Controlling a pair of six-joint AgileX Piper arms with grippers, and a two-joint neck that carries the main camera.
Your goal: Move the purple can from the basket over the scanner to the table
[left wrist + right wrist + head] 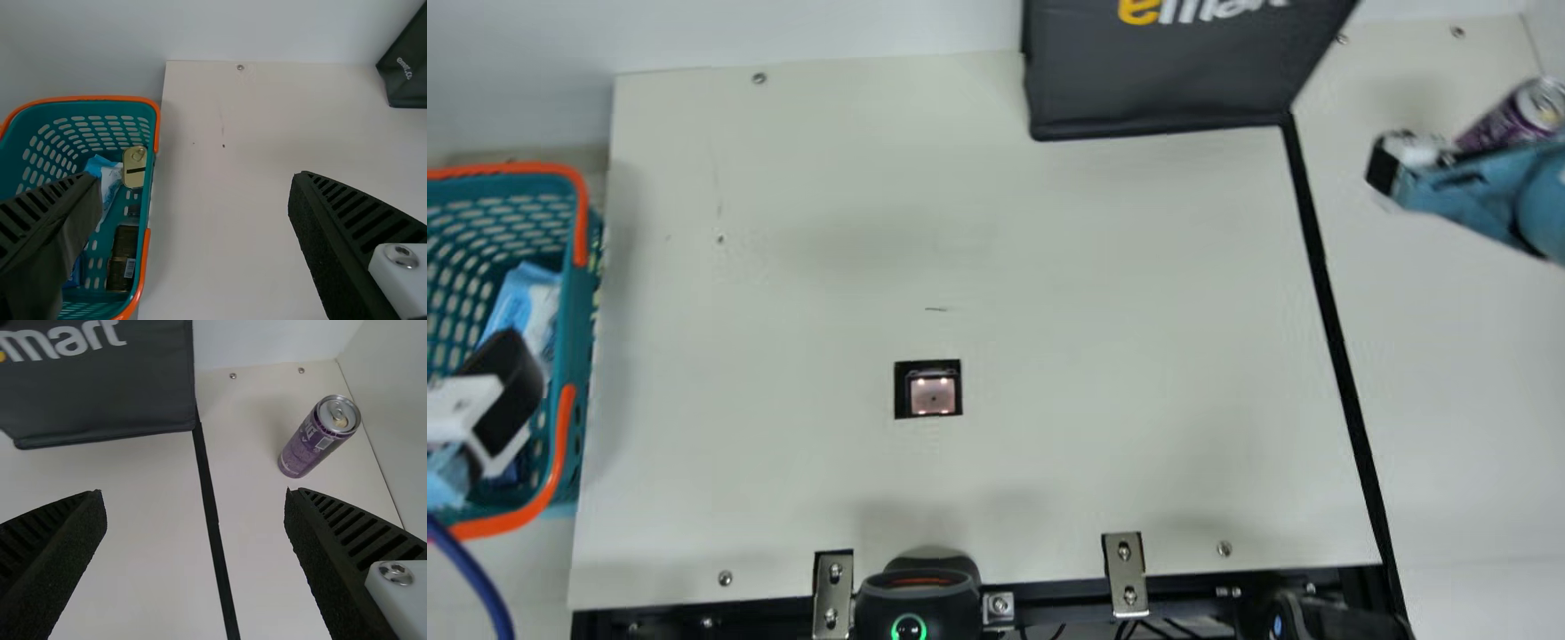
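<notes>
Purple can [317, 440] stands upright well R of scanner [932, 394], prob. set there post-scan; R gripper [195, 492], also well R of scanner, is empty w/ fingers spread, prob. for clearance; L gripper [193, 176], far L of scanner, likewise released, prob. parked.

I see one purple can [310, 447], one basket [578, 329], one tin [135, 175], one bag [1156, 80], one scanner window [932, 396].
</notes>
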